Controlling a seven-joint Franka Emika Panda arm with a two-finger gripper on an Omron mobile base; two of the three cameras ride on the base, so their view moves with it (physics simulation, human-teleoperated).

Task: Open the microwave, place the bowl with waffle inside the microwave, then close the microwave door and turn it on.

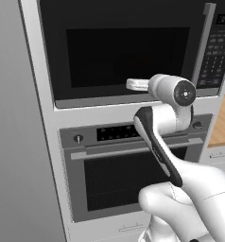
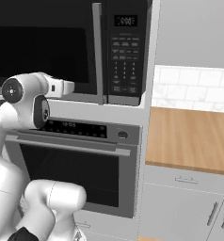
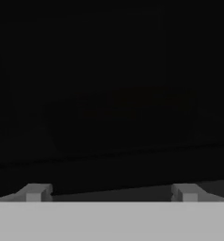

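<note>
The microwave (image 1: 128, 47) is built in above an oven, and its black glass microwave door (image 2: 38, 52) is closed. A vertical silver handle (image 1: 203, 45) (image 2: 99, 52) runs beside the dark keypad (image 2: 124, 56). My gripper (image 1: 132, 85) (image 2: 67, 87) points at the lower edge of the door, left of the handle and very close to the glass. In the hand view the dark glass is right in front of my gripper (image 3: 111, 192). The two fingertips (image 3: 36, 192) stand far apart with nothing between them. The bowl and the waffle are out of view.
A silver oven (image 1: 133, 175) (image 2: 71, 164) with a horizontal handle sits under the microwave. To the right are a wooden counter (image 2: 194, 136), a white tiled wall (image 2: 194, 87) and grey cabinet drawers (image 2: 184, 202). A tall grey panel (image 1: 15, 142) stands at the left.
</note>
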